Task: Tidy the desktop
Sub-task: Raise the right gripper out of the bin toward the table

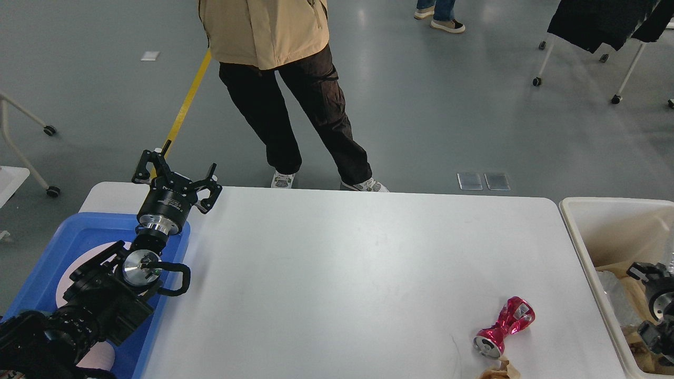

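Note:
The desktop [342,263] is a wide white table filling the middle of the head view. A crushed red can [503,326] lies on its side near the front right. A crumpled brown paper scrap [497,371] sits just in front of the can at the bottom edge. My left gripper [178,175] is open and empty, raised over the table's far left corner beyond the blue tray [58,237]. My right gripper [641,271] shows only partly at the right edge, over the cream bin [579,221]; its fingers cannot be told apart.
The blue tray holds a pale round plate [66,284], mostly hidden by my left arm. The cream bin holds crumpled paper and clear plastic. A person [295,105] stands right at the table's far edge. Wheeled racks stand on the floor behind.

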`<state>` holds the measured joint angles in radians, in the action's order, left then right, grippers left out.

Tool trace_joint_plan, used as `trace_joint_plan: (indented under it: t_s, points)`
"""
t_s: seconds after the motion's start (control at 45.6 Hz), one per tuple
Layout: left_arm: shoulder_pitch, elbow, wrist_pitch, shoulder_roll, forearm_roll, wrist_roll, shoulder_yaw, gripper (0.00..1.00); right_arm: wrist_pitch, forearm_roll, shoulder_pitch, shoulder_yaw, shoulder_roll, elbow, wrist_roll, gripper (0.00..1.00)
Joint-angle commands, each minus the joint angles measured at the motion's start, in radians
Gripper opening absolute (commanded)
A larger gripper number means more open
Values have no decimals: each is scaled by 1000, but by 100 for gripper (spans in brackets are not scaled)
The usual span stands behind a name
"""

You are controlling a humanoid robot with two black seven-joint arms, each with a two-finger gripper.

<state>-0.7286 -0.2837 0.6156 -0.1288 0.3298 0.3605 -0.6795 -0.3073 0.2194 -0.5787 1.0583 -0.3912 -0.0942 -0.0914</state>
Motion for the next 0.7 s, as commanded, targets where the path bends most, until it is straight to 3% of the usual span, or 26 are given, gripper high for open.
trace_joint_plan:
  t_s: [0.0, 0.68]
  points:
    - [0, 0, 0, 0, 0, 0, 0, 99, 4, -2, 10, -1, 2, -4, -1, 100]
    - [0, 0, 0, 0, 0, 0, 0, 99, 8, -3, -75, -1, 61, -15, -5, 100]
